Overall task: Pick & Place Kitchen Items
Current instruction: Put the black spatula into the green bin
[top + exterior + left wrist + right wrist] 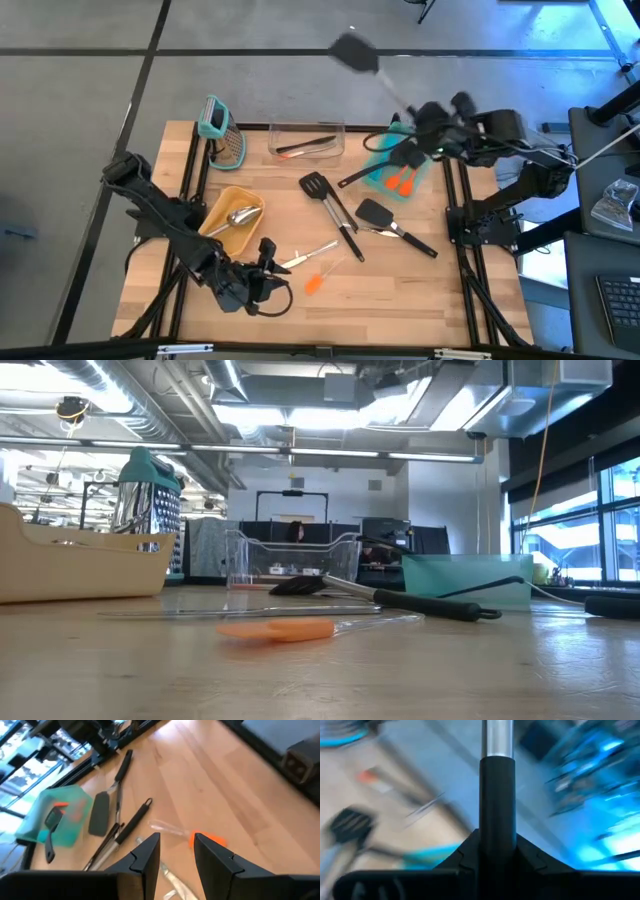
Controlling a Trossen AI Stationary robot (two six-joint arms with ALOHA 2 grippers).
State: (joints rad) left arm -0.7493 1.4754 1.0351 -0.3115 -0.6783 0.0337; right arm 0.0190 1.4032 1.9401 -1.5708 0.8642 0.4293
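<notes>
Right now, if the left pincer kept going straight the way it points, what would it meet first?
Probably the orange spatula: the left pincer is only a little open and well above the table, and the spatula's orange head lies beyond its fingertips, though depth is hard to judge.

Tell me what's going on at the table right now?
The right pincer, near the teal bin at the table's far right, is shut on a black turner and holds it up in the air. The left pincer is only a little open, well above the near edge by the orange spatula. Other turners lie mid-table.
</notes>
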